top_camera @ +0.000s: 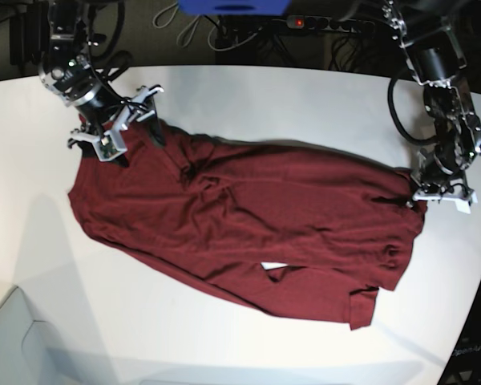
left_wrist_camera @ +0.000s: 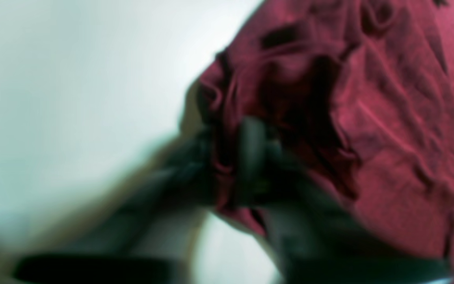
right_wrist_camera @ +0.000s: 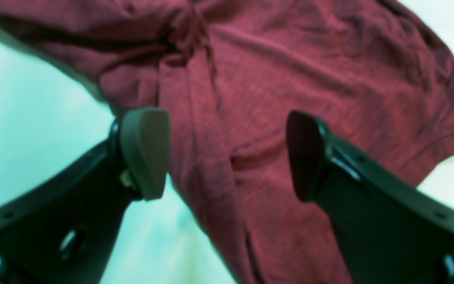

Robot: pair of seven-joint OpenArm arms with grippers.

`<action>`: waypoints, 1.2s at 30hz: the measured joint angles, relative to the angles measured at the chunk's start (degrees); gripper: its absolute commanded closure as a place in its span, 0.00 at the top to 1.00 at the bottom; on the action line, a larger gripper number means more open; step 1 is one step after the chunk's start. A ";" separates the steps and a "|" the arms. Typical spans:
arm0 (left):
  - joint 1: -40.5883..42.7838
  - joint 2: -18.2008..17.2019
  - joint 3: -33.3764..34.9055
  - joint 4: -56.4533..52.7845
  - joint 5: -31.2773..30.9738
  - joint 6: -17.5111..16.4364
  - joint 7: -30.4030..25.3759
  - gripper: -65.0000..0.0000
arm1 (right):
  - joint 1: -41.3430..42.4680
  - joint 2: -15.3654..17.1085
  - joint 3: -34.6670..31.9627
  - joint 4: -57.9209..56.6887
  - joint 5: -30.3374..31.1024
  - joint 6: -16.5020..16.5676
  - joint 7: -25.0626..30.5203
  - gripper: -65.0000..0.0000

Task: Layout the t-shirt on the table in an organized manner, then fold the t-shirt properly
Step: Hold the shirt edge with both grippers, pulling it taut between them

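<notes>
White table [top_camera: 321, 96] (curved edge), cables [top_camera: 200, 28] behind

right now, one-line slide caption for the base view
Left gripper pinches one end of the maroon t-shirt spread across the white table; open right gripper hovers over the other.

Bright, even light in the base view; wrist views blurred (left worst).

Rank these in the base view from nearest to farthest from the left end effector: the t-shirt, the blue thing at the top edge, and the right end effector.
1. t-shirt: bunched in the shut left end effector, right side.
2. blue thing: top centre.
3. right end effector: far left, open over the shirt.
</notes>
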 measured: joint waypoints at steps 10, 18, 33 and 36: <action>-2.32 -4.68 0.28 -0.20 -0.02 0.35 0.83 0.00 | -1.33 0.17 0.00 -3.96 -0.24 0.00 -0.07 0.71; -3.80 -5.22 0.31 -0.22 0.13 0.37 1.29 0.00 | -2.64 0.15 0.00 -4.11 -0.24 0.02 -0.15 0.70; -3.76 -5.25 0.31 -0.22 0.20 0.37 1.29 0.00 | -3.61 0.15 -0.26 -6.67 -0.04 0.02 0.31 0.33; -3.76 -5.22 0.31 -0.22 0.20 0.37 1.29 0.00 | -3.61 0.15 -0.15 -6.67 -0.04 0.02 0.26 0.27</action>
